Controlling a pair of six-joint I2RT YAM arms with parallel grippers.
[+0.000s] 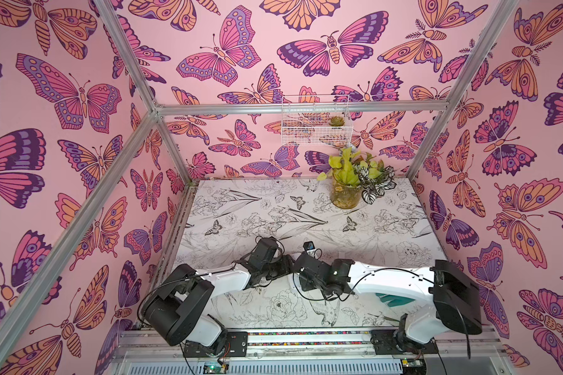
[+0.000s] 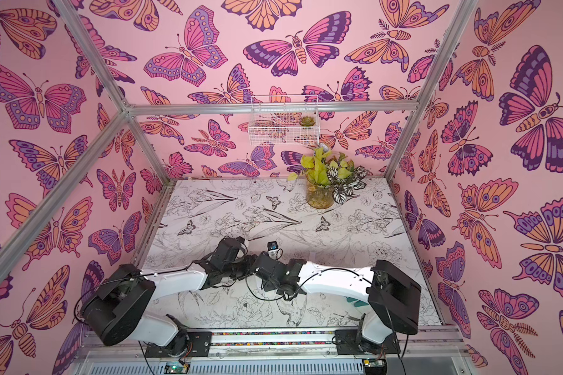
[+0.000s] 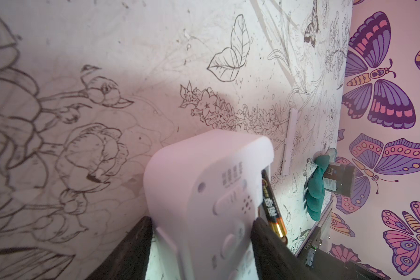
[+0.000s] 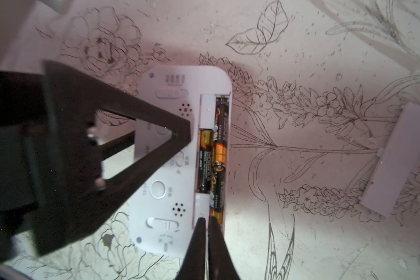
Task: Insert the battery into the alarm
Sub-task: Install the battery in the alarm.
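Note:
The white alarm lies back-up on the table with its battery bay open. My left gripper is part open around the alarm, one black finger on each long side. Two batteries lie in the bay, and a black-and-gold battery lies along the bay's outer edge. My right gripper is shut, its tips against that battery's gold end. The same battery shows at the alarm's edge in the left wrist view. In both top views the two grippers meet mid-table and hide the alarm.
The loose white bay cover lies on the table beyond the alarm. A teal glove lies under my right arm near the right wall. A plant jar stands at the back, below a wire basket on the wall.

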